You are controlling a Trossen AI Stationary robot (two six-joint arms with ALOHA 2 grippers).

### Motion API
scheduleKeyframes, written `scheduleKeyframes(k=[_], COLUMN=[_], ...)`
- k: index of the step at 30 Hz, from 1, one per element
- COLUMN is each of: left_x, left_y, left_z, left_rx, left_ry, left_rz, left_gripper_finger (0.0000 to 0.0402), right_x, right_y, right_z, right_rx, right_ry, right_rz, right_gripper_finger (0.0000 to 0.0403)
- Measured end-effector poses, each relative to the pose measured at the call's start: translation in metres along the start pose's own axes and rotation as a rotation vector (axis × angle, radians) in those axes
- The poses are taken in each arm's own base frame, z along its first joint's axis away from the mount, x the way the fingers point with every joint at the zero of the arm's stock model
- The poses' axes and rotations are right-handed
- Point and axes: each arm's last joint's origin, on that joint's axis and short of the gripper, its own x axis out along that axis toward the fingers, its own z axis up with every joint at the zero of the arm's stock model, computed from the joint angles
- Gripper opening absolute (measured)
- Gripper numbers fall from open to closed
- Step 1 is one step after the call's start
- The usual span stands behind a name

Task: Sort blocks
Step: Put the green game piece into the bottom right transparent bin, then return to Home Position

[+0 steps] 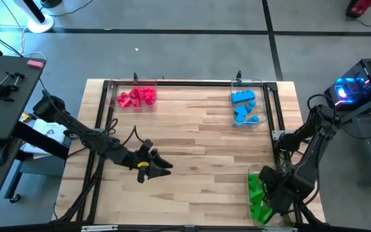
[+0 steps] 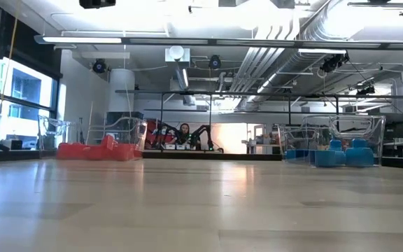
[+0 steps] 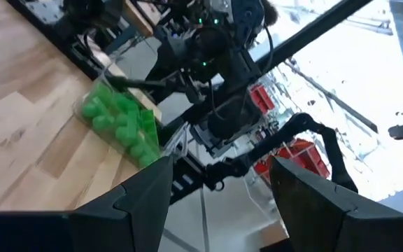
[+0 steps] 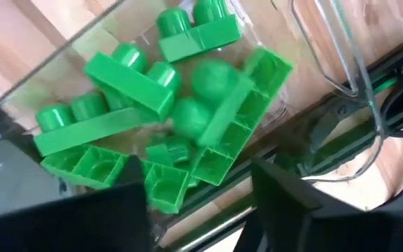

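Right end effector (image 4: 198,185) hovers open above green blocks (image 4: 166,105).

No legible text, labels or nos. anywhere.

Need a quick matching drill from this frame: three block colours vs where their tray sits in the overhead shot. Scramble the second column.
Column 1:
1. red blocks
2. blue blocks
3. green blocks

Column 2:
A. tray at the near right edge, under the right gripper
B. tray at the far left corner
C. tray at the far right corner

Pairs: 1-B, 2-C, 3-A
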Motion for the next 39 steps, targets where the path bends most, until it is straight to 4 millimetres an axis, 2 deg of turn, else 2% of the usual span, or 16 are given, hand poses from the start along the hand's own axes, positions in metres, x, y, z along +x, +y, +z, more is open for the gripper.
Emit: scheduleKeyframes(k=[4,8,11,15,21,25,29,32,34,39], left_x=[0.002,0.004,0.005,0.009,0.007,-0.009,-0.033,-0.058,-0.077,-0.118], left_y=[0.002,0.007,0.012,0.021,0.053,0.066,0.057,0.047,0.047,0.066], left_z=[0.006,0.013,0.018,0.031,0.072,0.099,0.107,0.100,0.088,0.052], left_rx=[-0.005,0.026,0.056,0.160,0.223,0.260,0.336,0.390,0.392,0.311], left_ry=[-0.031,-0.054,-0.071,-0.075,0.077,0.173,0.225,0.221,0.169,-0.047], left_rz=[-0.001,0.015,0.038,0.056,-0.001,-0.053,-0.094,-0.110,-0.108,-0.110], left_gripper_finger=[0.0227,0.0227,0.0227,0.0227,0.0227,0.0227,0.0227,0.0227,0.0227,0.0227], right_x=[-0.007,-0.015,-0.022,-0.034,-0.051,-0.063,-0.071,-0.073,-0.072,-0.072], right_y=[-0.006,-0.005,0.000,0.011,0.027,0.029,0.022,0.014,0.009,-0.001], right_z=[0.000,0.001,0.006,0.020,0.055,0.092,0.126,0.146,0.156,0.173], right_rx=[-0.015,-0.073,-0.081,0.007,0.138,0.238,0.335,0.394,0.419,0.472], right_ry=[0.000,-0.061,-0.211,-0.430,-0.642,-0.784,-0.859,-0.881,-0.873,-0.878], right_rz=[0.040,0.153,0.269,0.446,0.641,0.698,0.714,0.706,0.697,0.675], right_gripper_finger=[0.0183,0.0219,0.0223,0.0224,0.0225,0.0225,0.0225,0.0225,0.0225,0.0225])
